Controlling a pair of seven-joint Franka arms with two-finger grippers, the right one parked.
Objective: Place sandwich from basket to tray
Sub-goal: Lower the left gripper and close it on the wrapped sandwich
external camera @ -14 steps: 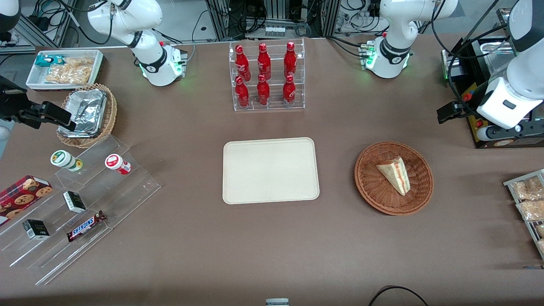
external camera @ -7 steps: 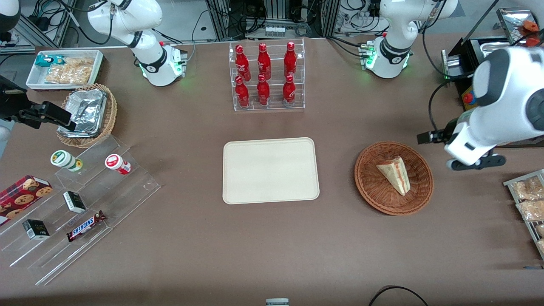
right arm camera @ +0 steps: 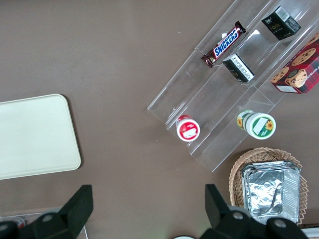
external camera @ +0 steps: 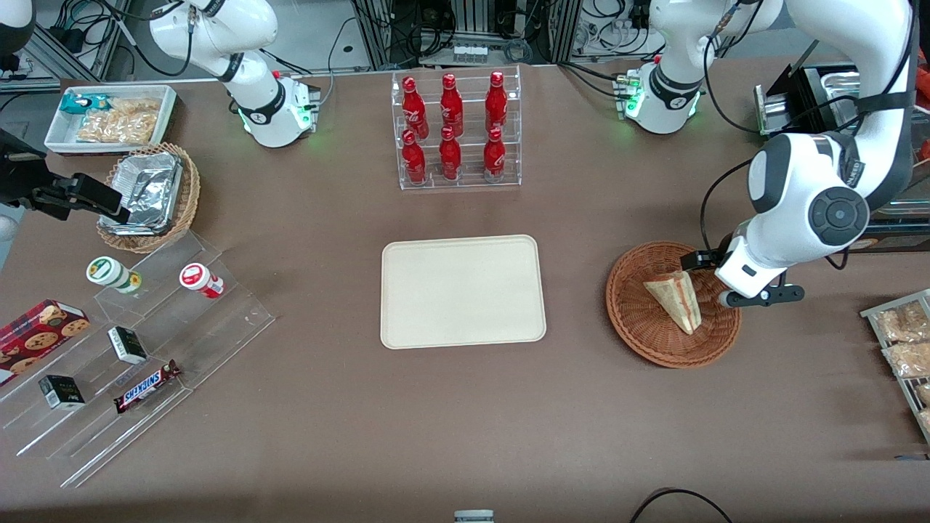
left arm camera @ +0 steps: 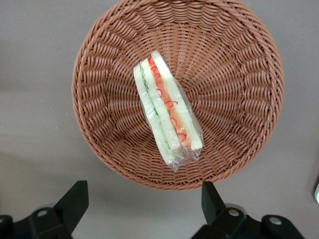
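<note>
Gripper [left arm camera: 142,209] above basket, fingers apart, nothing held yet.

Sandwich [external camera: 675,299] lies wrapped in the reddish basket [external camera: 632,319], middle-right of the front frame, w/ its cut edge facing up twd the wrist cam; the open fingers [left arm camera: 75,199] hang over the basket rim nearest the working arm's end, not touching the wedge. Tray [external camera: 462,291] sits bare at frame centre, well apart from the basket. Judgement: task is at approach stage only; no grasp, no lift, no transfer done. Left: descend, close on the wedge, carry across, set it down on tray.
</note>
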